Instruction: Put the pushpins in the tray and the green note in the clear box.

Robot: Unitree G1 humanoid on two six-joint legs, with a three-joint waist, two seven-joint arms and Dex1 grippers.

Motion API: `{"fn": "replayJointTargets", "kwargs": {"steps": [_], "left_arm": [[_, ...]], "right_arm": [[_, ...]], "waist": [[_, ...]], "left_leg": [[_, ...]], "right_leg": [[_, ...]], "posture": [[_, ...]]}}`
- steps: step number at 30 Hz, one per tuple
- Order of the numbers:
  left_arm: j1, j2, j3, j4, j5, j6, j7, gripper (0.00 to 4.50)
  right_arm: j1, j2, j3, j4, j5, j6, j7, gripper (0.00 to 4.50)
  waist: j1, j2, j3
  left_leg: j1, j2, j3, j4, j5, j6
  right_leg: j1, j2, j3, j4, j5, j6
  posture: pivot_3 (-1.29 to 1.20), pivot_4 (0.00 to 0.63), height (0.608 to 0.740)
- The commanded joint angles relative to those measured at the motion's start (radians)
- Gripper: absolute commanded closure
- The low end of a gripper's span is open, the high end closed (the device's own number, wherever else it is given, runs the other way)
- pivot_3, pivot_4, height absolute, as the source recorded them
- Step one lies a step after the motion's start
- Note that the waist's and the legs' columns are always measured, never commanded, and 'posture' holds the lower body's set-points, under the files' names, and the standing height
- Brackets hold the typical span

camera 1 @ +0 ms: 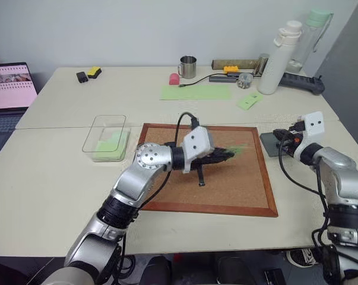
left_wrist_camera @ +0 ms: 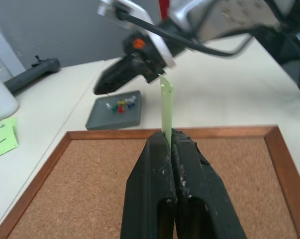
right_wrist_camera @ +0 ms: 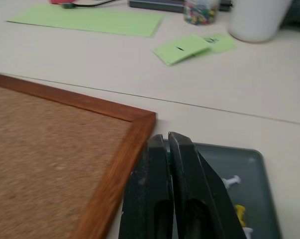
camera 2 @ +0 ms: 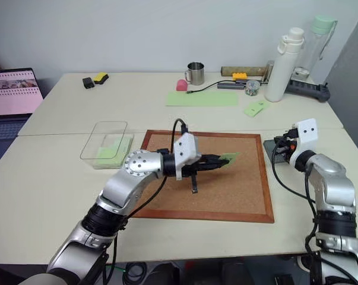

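My left gripper (camera 1: 228, 155) is shut on the light-green note (camera 1: 241, 149) and holds it well above the corkboard (camera 1: 238, 184). In the left wrist view the note (left_wrist_camera: 166, 104) stands edge-on from between the fingers of the left gripper (left_wrist_camera: 169, 135). The dark-grey tray (camera 1: 266, 146) lies right of the corkboard. Several pushpins (left_wrist_camera: 121, 105) of mixed colours lie in it. My right gripper (camera 1: 279, 136) hovers shut over the tray (right_wrist_camera: 242, 158), with nothing seen between its fingers. The clear box (camera 1: 107, 117) sits left of the corkboard, with pale-green paper inside.
An open laptop (camera 1: 9, 89) stands at the far left. Along the back are a metal mug (camera 1: 188, 67), a long pale-green sheet (camera 1: 196, 92), a small green slip (camera 1: 249, 100), a jar of pins (camera 1: 245, 80), two tall bottles (camera 1: 281, 57) and a power strip (camera 1: 300, 82).
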Motion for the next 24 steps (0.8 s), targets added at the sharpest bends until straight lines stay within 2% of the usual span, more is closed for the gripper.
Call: {"fn": "replayJointTargets", "kwargs": {"steps": [1,2,3,5,6,13,20,24], "left_arm": [[0.01,-0.008,0.005,-0.03,0.012,-0.034,0.0,4.48],[0.017,-0.006,0.005,-0.039,0.012,-0.031,-0.002,4.48],[0.021,-0.004,0.005,-0.043,0.012,-0.03,-0.004,4.5],[0.031,0.0,0.007,-0.052,0.011,-0.028,-0.006,4.5],[0.035,0.003,0.008,-0.055,0.014,-0.03,-0.007,4.5],[0.041,0.009,0.021,-0.06,0.019,-0.029,-0.005,4.5],[0.023,-0.005,0.025,-0.041,0.02,-0.034,-0.003,4.5],[0.002,-0.009,0.096,-0.035,-0.033,0.038,0.026,4.5]], "right_arm": [[-0.061,-0.019,-0.023,0.125,0.016,-0.061,0.014,4.5],[-0.073,-0.022,-0.023,0.157,0.016,-0.072,0.018,4.5],[-0.082,-0.024,-0.02,0.18,0.015,-0.082,0.02,4.14],[-0.099,-0.028,-0.016,0.231,0.014,-0.105,0.031,3.77],[-0.105,-0.033,-0.01,0.264,0.006,-0.125,0.036,3.42],[-0.126,-0.048,0.0,0.333,-0.003,-0.179,0.054,2.02],[-0.112,-0.066,0.02,0.335,-0.031,-0.239,0.061,2.02],[-0.08,-0.067,0.017,0.208,0.011,-0.247,0.109,2.02]], "waist": [[0.0,0.0,0.0],[0.0,0.0,0.0],[0.0,0.0,0.0],[0.0,0.0,0.0],[0.0,0.0,0.0],[0.0,0.0,0.0],[0.0,0.0,0.0],[0.001,0.0,0.0]], "left_leg": [[0.0,0.0,0.0,0.0,0.0,0.0],[0.0,0.0,0.001,0.0,0.0,0.0],[0.0,0.0,0.002,0.0,0.0,0.0],[0.0,0.0,0.002,0.0,0.0,0.0],[0.0,0.0,0.002,0.0,0.0,0.0],[0.0,0.0,0.002,0.001,0.0,0.0],[0.0,0.0,0.002,0.001,0.0,0.0],[0.0,0.0,0.002,0.001,0.0,0.0]], "right_leg": [[0.0,0.0,0.0,0.0,0.0,0.0],[0.0,0.0,0.0,-0.001,0.0,0.0],[0.0,-0.001,0.001,-0.001,0.0,0.0],[0.0,-0.001,0.001,0.0,0.0,0.0],[0.0,-0.001,0.001,0.0,0.0,0.0],[0.0,-0.001,0.001,0.0,0.0,0.0],[0.0,-0.001,0.001,0.0,0.0,0.0],[0.0,-0.001,0.001,0.0,0.0,0.0]], "posture": [[0.0,0.15,0.74],[0.0,0.15,0.74],[0.0,0.15,0.74],[0.0,0.15,0.74],[0.0,0.15,0.74],[0.0,0.15,0.74],[0.0,0.15,0.74],[0.0,0.15,0.74]]}}
